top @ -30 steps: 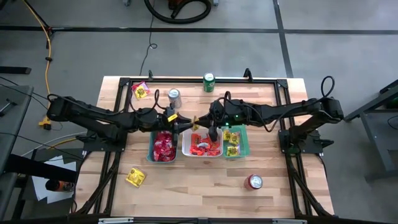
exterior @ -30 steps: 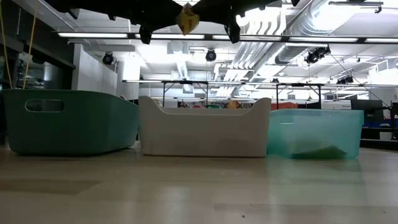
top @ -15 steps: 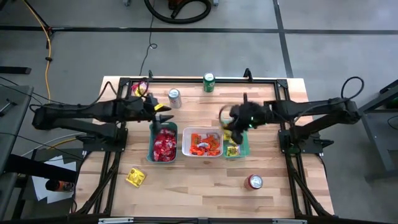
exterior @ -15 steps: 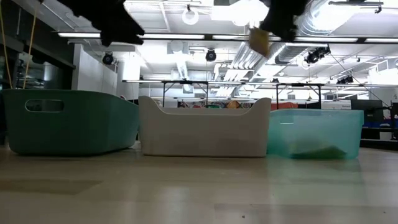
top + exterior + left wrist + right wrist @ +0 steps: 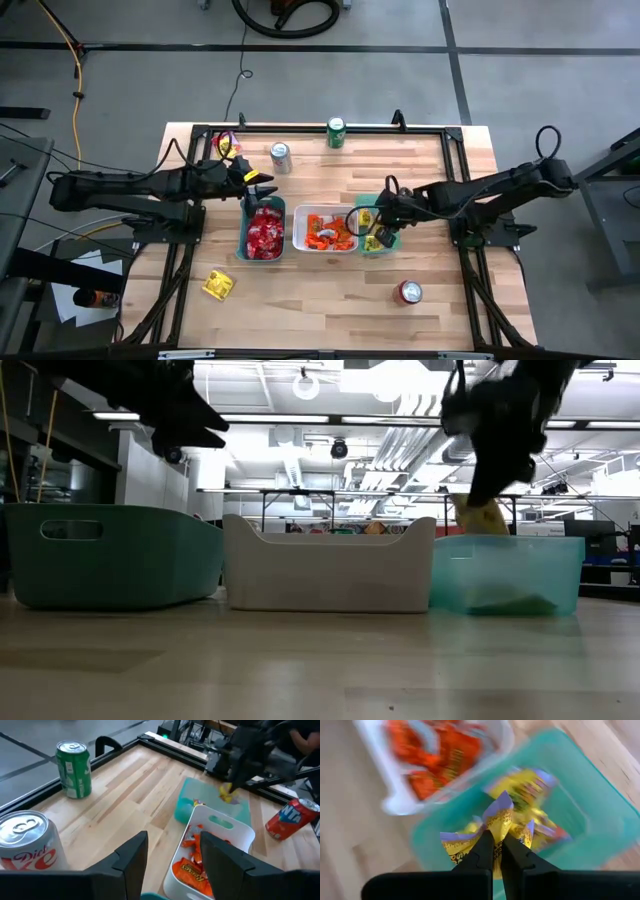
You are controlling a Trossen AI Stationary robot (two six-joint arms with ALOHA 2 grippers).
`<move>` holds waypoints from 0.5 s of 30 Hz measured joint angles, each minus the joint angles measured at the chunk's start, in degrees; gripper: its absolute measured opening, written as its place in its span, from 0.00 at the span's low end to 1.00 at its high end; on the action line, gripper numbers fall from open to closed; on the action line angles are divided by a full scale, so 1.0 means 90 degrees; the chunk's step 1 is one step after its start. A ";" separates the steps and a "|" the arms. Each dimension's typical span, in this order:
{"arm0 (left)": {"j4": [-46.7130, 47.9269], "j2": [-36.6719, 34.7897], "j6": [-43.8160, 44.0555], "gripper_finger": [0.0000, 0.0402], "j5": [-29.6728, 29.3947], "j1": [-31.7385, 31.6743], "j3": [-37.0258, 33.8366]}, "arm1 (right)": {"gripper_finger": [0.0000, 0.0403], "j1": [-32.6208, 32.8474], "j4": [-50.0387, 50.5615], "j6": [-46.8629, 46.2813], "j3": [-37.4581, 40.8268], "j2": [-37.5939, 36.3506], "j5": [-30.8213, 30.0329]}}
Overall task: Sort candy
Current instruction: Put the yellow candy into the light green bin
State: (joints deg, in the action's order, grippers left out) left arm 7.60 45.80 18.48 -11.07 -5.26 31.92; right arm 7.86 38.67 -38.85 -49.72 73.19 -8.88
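The right gripper (image 5: pixel 377 232) carried a yellow candy (image 5: pixel 496 831) down over the teal tray (image 5: pixel 391 243)

A pale wooden worktop (image 5: pixel 330 300) stands on a grey concrete floor (image 5: pixel 300 80) crossed by dark seam lines. A yellow cable (image 5: pixel 75 70) trails across the floor. Beyond the worktop, a white ceiling carries fluorescent strip lights (image 5: pixel 250 417) and silver ducts (image 5: pixel 525 390).

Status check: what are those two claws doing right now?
Right gripper shut on yellow candy, over teal tray. Left gripper open, empty, near silver can. Nothing blocking.
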 joint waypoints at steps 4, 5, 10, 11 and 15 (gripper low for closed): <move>-0.0032 0.0002 -0.0012 0.42 0.0000 0.0002 0.0000 | 0.04 -0.0177 -0.0039 -0.0665 0.0127 -0.0005 -0.0183; -0.0030 0.0002 -0.0007 0.42 0.0000 0.0002 0.0000 | 0.06 -0.0211 -0.0038 -0.0705 0.0106 -0.0005 -0.0175; -0.0025 0.0002 0.0088 0.42 0.0000 0.0002 0.0000 | 0.25 -0.0267 -0.0040 -0.0685 -0.0030 -0.0007 0.0148; -0.0026 0.0002 0.0094 0.42 0.0000 0.0002 0.0000 | 0.30 -0.0267 0.0000 -0.0682 -0.0046 -0.0007 0.0160; 0.0004 0.0002 0.0103 0.42 0.0000 0.0002 0.0000 | 0.50 -0.0262 0.0159 -0.0465 -0.0185 -0.0007 0.0364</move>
State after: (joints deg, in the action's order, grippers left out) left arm 7.64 45.82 19.41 -11.07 -5.23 31.92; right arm 5.50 40.09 -43.04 -51.39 73.12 -5.60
